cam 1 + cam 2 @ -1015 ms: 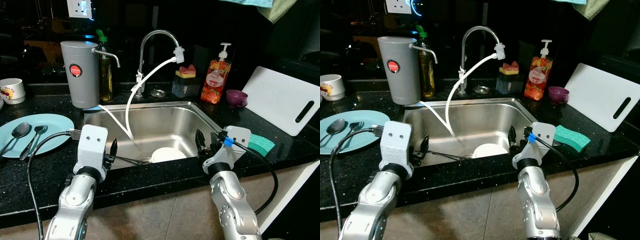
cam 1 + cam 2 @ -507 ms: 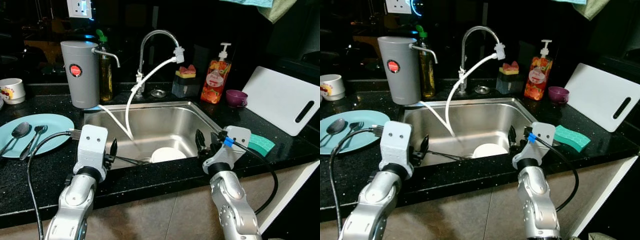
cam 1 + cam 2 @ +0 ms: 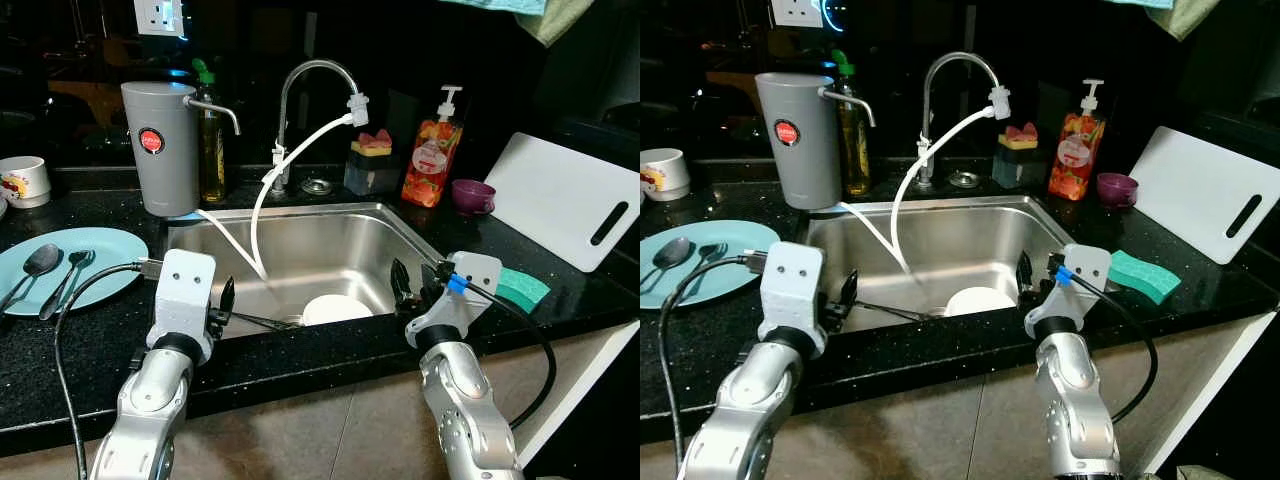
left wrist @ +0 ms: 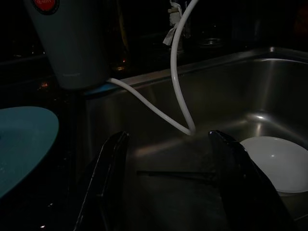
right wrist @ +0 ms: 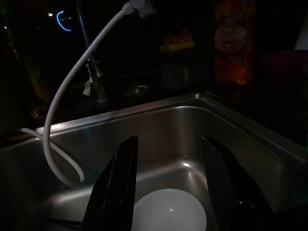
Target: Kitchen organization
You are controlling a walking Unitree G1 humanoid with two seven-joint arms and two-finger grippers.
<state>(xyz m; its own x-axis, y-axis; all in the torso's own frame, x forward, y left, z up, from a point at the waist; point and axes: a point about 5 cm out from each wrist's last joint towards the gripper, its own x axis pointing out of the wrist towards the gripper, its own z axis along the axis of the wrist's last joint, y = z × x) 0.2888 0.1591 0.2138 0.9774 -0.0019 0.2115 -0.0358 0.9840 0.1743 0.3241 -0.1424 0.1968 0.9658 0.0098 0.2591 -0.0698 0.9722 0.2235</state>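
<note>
White bowl [image 3: 336, 309] in sink [image 3: 330, 235] at 12 o'clock hasn't budged, nor have my left gripper [image 4: 168, 183] & right gripper [image 5: 171, 185], both spread wide, empty, so pickup's pending.

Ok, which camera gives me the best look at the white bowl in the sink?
The right wrist view: the white bowl sits between that arm's fingers. The left wrist view cuts it off at the edge; both eye views show it smaller, partly behind the sink rim.
</note>
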